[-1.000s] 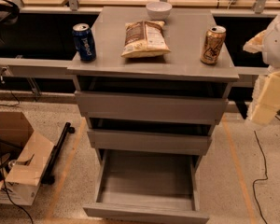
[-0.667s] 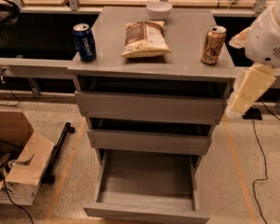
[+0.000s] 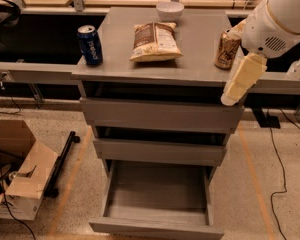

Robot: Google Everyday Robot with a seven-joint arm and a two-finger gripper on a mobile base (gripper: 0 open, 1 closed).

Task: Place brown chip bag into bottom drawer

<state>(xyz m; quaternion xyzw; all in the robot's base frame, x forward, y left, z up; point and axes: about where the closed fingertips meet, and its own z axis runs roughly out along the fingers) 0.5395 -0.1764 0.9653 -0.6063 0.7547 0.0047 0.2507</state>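
The brown chip bag lies flat on the grey cabinet top, near the middle. The bottom drawer is pulled out, and nothing shows inside it. The two drawers above it are partly open. My gripper hangs as a cream piece below the white arm. It is at the cabinet's right front corner, over the top drawer's right end. It is to the right of the bag and does not touch it. It holds nothing that I can see.
A blue soda can stands at the top's left edge. A gold-brown can stands at the right, partly behind my arm. A white bowl sits at the back. An open cardboard box and cables lie on the floor at left.
My arm has swung in from the right edge toward the cabinet's right front corner, and now covers part of the gold-brown can. The bag, the cans and the drawers have not moved.
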